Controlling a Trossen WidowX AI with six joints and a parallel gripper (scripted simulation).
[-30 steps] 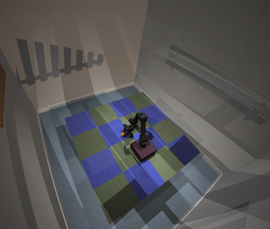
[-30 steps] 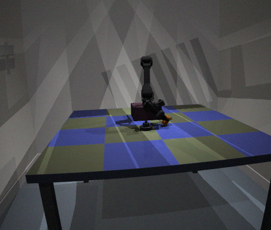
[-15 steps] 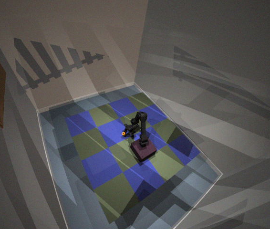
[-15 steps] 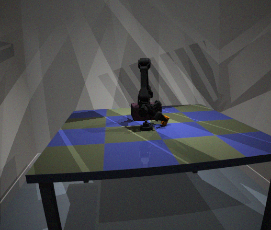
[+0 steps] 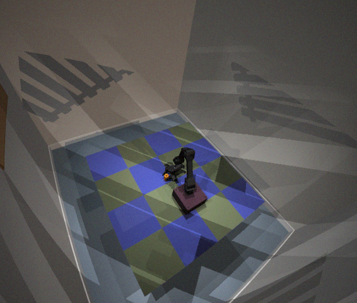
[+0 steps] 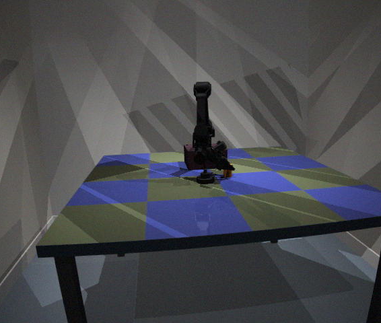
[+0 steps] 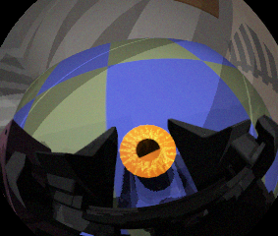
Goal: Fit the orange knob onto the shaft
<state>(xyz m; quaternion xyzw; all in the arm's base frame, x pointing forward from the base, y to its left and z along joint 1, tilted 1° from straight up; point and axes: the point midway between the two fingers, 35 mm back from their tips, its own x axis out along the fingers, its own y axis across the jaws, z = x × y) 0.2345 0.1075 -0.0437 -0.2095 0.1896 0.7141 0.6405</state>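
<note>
The orange knob [image 5: 166,176] [image 6: 227,173] [image 7: 164,149] stands upright on the table. In the wrist view I look onto its end face, which has a dark D-shaped hole with a slanted flat side. My gripper [image 5: 169,177] [image 6: 231,168] [image 7: 142,126] is open, with one finger on each side of the knob; the gaps are small, and I cannot tell whether a finger touches it. The round dark pedestal [image 6: 204,179] with its shaft [image 6: 204,171] stands left of the knob in the exterior view. The shaft's flat side cannot be made out.
The arm's dark red base block [image 5: 190,197] [image 6: 190,158] stands behind the pedestal and knob in the exterior view. The table top [image 5: 136,216] [image 6: 194,217] has blue and green squares, with streaks of light and shadow across it.
</note>
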